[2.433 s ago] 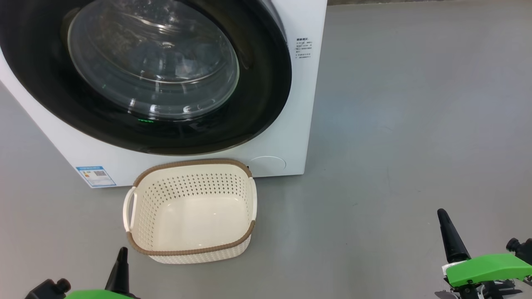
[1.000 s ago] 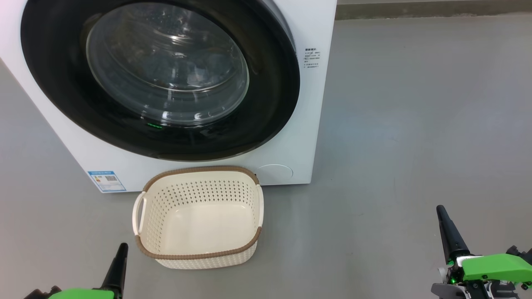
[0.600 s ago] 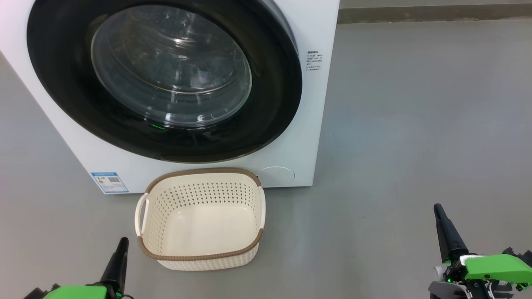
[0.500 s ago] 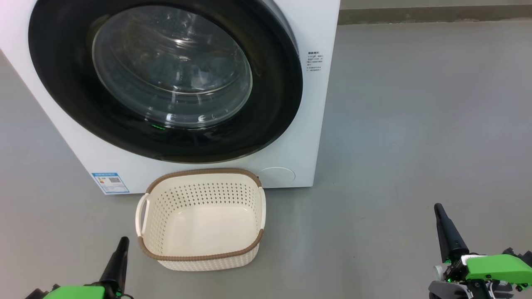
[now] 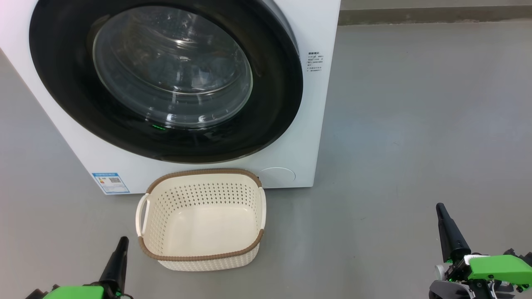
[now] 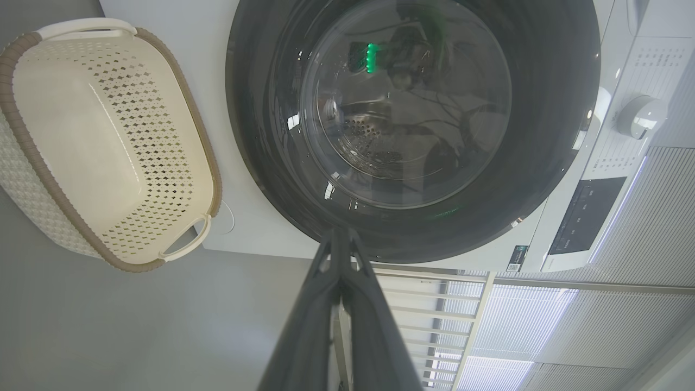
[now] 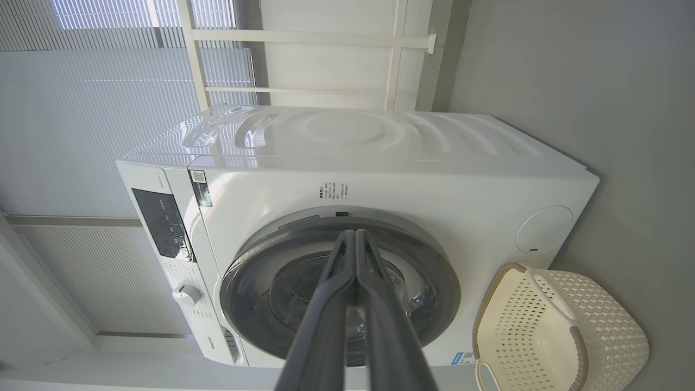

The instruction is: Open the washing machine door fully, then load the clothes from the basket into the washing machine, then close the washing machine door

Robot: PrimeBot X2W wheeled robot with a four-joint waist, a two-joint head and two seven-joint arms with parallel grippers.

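The washing machine door sits closed against the front of the washing machine, its glossy black ring around the bulging glass. Just in front of the machine, below the door's lower edge, the basket stands upright on the floor, its bare cream bottom showing. The floor is smooth, plain grey, with a darker strip where it meets the wall.

Both grippers are held up off the floor and well apart from the basket and door: the left gripper near the basket's front left corner, the right gripper far off to the right. Each has its fingers pressed together and grasps nothing.

Through the glass the left wrist view picks out the perforated steel drum and a green reflection. The right wrist view takes in the room: the machine's white top, its dark control panel and dial, and pale pleated blinds in a white frame behind. The head view adds the blue label sticker at the machine's lower left corner.
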